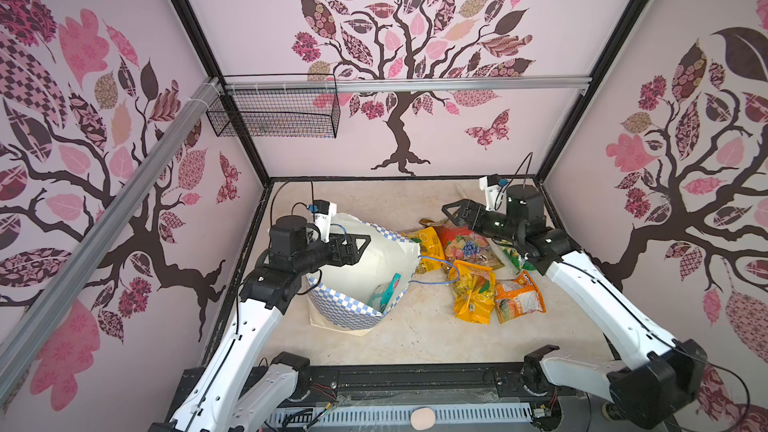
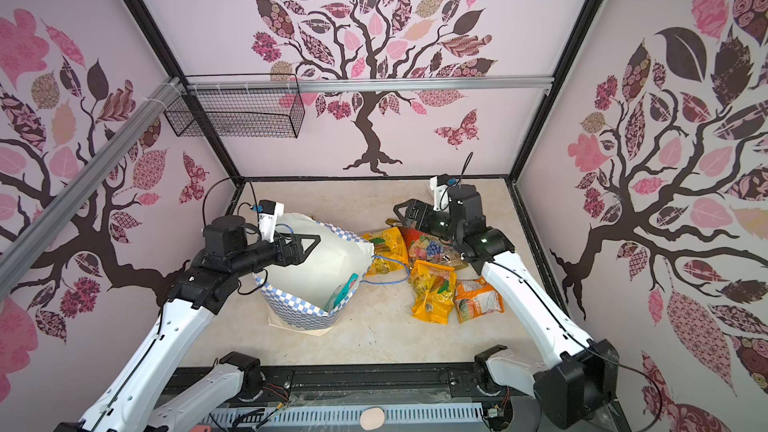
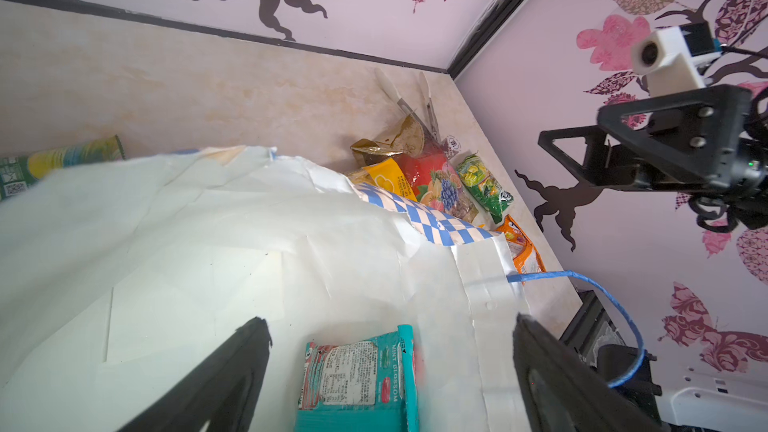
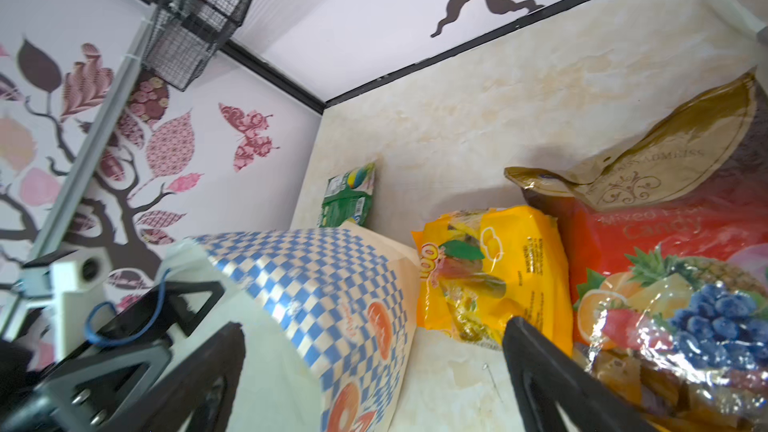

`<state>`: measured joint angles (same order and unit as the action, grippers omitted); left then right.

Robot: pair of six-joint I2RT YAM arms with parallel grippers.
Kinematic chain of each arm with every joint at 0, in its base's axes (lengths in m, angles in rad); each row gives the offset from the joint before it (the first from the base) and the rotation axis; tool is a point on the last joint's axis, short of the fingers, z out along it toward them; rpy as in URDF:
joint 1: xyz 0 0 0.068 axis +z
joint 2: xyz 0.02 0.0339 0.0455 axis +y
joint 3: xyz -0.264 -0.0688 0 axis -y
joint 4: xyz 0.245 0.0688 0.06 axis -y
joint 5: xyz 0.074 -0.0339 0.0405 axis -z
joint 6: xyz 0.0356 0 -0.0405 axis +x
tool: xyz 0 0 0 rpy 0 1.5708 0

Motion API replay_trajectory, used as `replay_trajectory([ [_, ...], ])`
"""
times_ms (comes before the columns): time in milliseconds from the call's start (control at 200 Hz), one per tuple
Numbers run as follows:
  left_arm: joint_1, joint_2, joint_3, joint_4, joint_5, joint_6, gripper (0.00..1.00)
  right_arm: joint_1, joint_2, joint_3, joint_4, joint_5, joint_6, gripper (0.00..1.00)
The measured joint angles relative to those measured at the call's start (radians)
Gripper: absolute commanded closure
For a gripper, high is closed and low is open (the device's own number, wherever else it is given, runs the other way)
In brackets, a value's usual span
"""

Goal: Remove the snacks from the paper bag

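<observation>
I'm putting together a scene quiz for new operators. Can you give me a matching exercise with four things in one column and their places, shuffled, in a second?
Things
1. teal mint packet
2. red fruit candy packet
3. metal tongs
4. wire basket

Places
A. hanging from the metal rail
B. on the table, beside a yellow packet
C. inside the paper bag
D. on the table, between the packets and the back wall

Pairs: 1-C, 2-B, 3-D, 4-A
</observation>
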<state>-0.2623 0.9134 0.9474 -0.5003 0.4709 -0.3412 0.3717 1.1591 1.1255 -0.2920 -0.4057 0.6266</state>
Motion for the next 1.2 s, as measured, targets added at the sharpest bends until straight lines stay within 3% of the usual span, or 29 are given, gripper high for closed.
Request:
replay_trajectory([
  [105,0.0,0.0,0.0,0.015,0.022,0.002,0.07,0.045,-0.072,0.002,-0.078,-0.012,0.024,0.0],
  [280,0.0,0.007,0.0,0.039,0.042,0.003,0.07,0.225,-0.097,-0.002,-0.175,0.016,0.081,0.0],
  [415,0.0,0.015,0.0,0.058,0.08,-0.001,0.07,0.252,-0.093,-0.027,-0.183,0.04,0.118,0.02],
  [605,-0.015,0.045,0.0,0.135,0.147,-0.065,0.07,0.285,-0.02,-0.028,-0.145,0.05,0.147,0.24],
  [715,-0.088,0.065,0.0,0.197,0.143,-0.105,0.07,0.293,0.005,-0.044,-0.095,0.053,0.161,0.41],
  [830,-0.164,0.104,0.009,0.234,0.139,-0.131,0.07,0.295,0.016,-0.046,-0.063,0.068,0.177,0.67],
  [975,-0.172,0.146,0.034,0.268,0.124,-0.172,0.08,0.295,0.02,-0.045,-0.063,0.099,0.18,1.0],
  [1200,-0.177,0.174,0.119,0.299,0.13,-0.251,0.08,0.295,0.018,-0.003,-0.089,0.179,0.155,1.0],
])
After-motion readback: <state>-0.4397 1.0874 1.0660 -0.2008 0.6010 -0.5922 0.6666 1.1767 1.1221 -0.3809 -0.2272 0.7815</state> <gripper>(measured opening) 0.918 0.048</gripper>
